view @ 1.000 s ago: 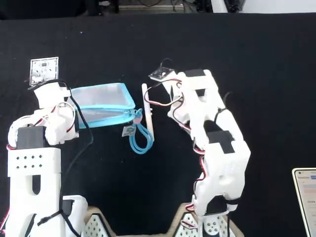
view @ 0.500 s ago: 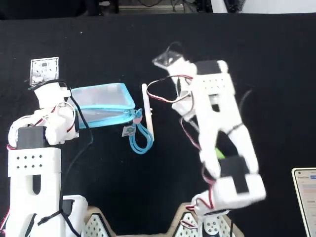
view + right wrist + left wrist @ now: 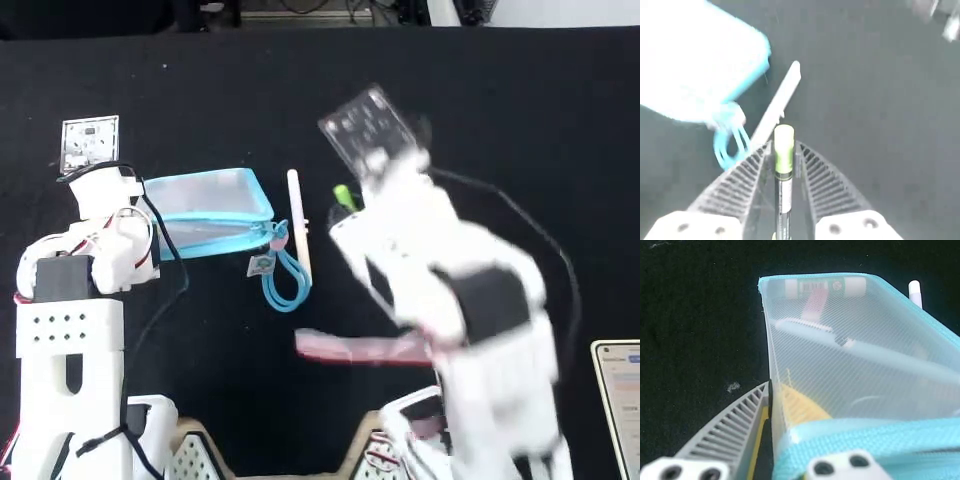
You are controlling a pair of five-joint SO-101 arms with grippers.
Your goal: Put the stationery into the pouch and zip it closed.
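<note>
A translucent blue pouch point(image 3: 210, 210) lies on the black table with several items inside, and my left gripper point(image 3: 140, 215) is shut on its left end. Up close, the pouch point(image 3: 850, 355) sits pinched at my left gripper point(image 3: 775, 410). A white pen point(image 3: 299, 225) lies just right of the pouch's zip end, beside a blue loop strap point(image 3: 285, 280). My right gripper point(image 3: 345, 200) hovers right of the white pen, shut on a green-capped marker point(image 3: 344, 195). The marker point(image 3: 784, 145) points at the white pen point(image 3: 777, 102) and the pouch point(image 3: 695, 75).
A small clear plate is fixed on the left arm. A phone point(image 3: 620, 400) rests at the right edge. A little tag point(image 3: 262, 264) hangs at the pouch's zip end. Open black table stretches behind and to the right.
The right arm has swung up and over quickly, and the green-capped marker now shows in its gripper near the white pen. The left arm and the pouch have not moved.
</note>
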